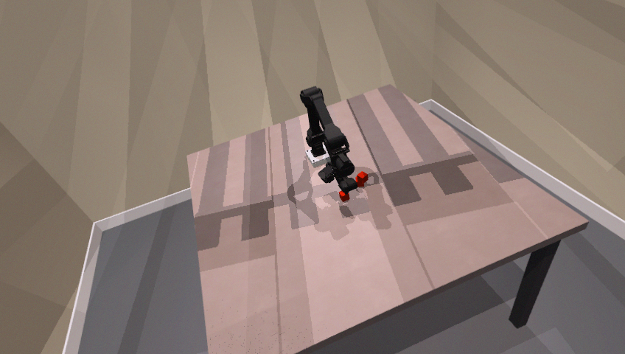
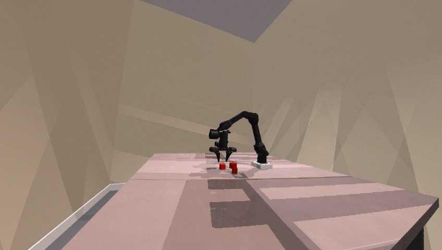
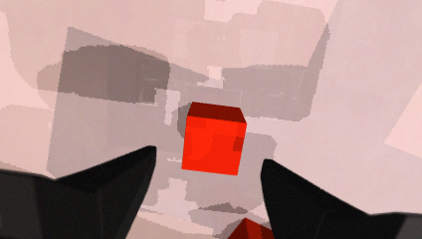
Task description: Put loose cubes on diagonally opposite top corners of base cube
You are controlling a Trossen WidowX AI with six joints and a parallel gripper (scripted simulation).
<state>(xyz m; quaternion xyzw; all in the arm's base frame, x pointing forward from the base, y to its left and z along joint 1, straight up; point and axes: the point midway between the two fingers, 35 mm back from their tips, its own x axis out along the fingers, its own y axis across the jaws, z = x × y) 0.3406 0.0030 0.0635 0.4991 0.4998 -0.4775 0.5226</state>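
A loose red cube (image 1: 344,195) (image 2: 222,166) (image 3: 214,146) sits by itself on the table. My gripper (image 2: 222,161) (image 3: 209,160) is open and empty, pointing down just above this cube. In the wrist view the cube shows between the two fingertips, nearly square to them. The other loose red cube (image 1: 362,176) (image 2: 232,165) rests on the base cube (image 1: 360,184) (image 2: 234,171), shifted to one side and overhanging it. Only a red corner of that stack (image 3: 253,231) shows at the lower edge of the wrist view. In the top view the hand hides the fingertips.
The stack of two cubes stands close beside the lone cube, near one finger's side. The arm's white base plate (image 1: 316,158) (image 2: 261,165) is farther back on the table (image 1: 351,271) (image 2: 148,210). Dark shadows of the arm fall around the cubes.
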